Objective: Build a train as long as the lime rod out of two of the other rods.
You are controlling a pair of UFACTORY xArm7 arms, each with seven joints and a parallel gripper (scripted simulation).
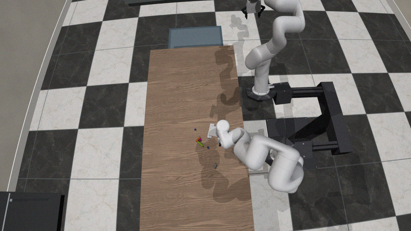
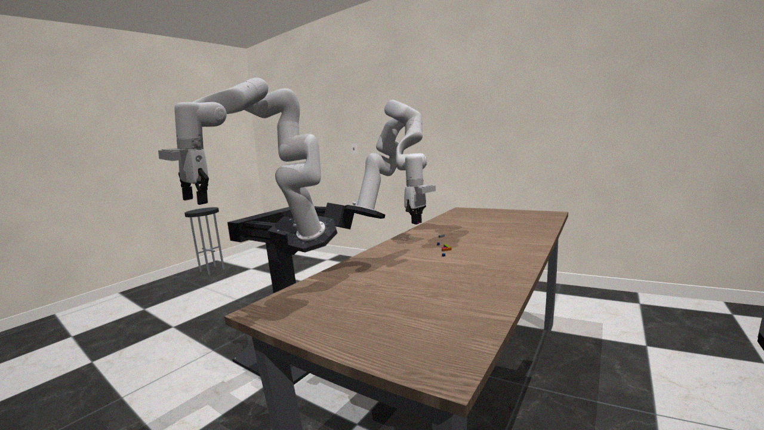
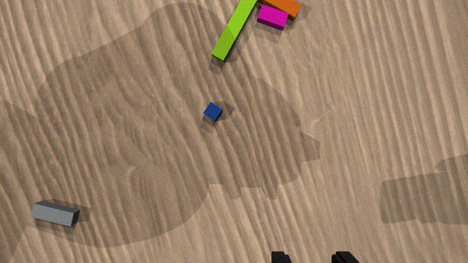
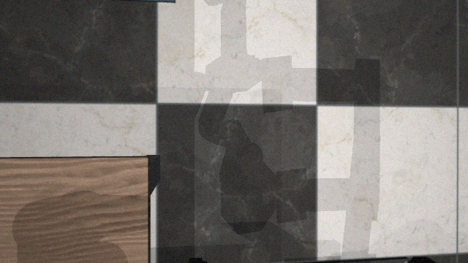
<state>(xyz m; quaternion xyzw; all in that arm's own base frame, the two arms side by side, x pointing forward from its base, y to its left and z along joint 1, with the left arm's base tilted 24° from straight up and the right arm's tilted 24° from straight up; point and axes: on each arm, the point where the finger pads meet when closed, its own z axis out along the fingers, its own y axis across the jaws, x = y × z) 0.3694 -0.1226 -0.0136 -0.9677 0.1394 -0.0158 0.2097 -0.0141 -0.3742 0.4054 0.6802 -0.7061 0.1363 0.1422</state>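
The lime rod lies flat, one end close to the orange rod, at an angle. A magenta rod lies alongside the orange rod. One blue rod lies beyond the lime rod's free end; another blue rod lies apart. The grey rod lies alone. My left gripper is above the table, shut on a second magenta rod, barely visible at its tips. My right gripper is open and empty, off the table.
The wooden table carries the rods. A blue-grey box stands beyond its far end in the top view. A stool stands under my right gripper in the exterior view.
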